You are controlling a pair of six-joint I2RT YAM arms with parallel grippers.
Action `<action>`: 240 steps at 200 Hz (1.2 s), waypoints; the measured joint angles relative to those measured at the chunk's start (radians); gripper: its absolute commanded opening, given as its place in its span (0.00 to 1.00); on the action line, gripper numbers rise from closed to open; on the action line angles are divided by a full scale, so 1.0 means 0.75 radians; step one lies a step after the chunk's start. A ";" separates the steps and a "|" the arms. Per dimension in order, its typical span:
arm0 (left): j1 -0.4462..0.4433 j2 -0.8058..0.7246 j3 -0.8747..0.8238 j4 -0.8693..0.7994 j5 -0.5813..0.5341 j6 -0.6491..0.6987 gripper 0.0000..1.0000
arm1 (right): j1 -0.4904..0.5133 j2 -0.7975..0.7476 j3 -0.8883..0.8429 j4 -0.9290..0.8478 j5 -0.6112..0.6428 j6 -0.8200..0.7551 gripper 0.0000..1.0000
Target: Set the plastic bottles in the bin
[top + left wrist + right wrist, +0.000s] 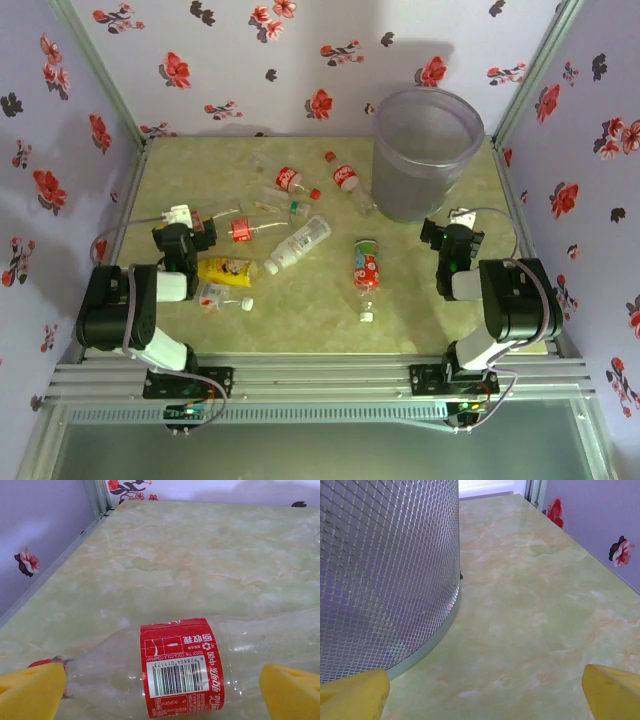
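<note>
Beyond the spread fingers of my left gripper [160, 690] lies a red-labelled bottle [182, 667], not yet clamped. My right gripper [485, 690] hangs open just beside the bin [385, 570]. The other bottles [298, 243] lie mostly between the two tools (bin looks empty), so I judge the task barely begun.

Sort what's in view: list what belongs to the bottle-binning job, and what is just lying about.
Belongs to the job:
bin
yellow bottle
white-labelled bottle
red-labelled bottles

Just there, not for moving:
flowered walls
metal frame
</note>
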 measured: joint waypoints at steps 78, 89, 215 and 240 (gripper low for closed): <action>0.000 0.000 0.000 0.000 0.000 -0.001 1.00 | 0.000 0.000 0.000 0.000 0.000 0.000 0.99; 0.000 0.000 0.000 0.000 0.000 0.000 1.00 | -0.001 0.000 0.000 0.000 -0.001 0.000 0.99; 0.010 -0.133 0.081 -0.274 0.018 -0.002 1.00 | -0.031 -0.159 0.158 -0.365 -0.079 0.005 0.99; 0.010 -0.355 0.213 -0.512 -0.027 -0.050 1.00 | -0.031 -0.360 0.261 -0.567 -0.083 0.033 0.99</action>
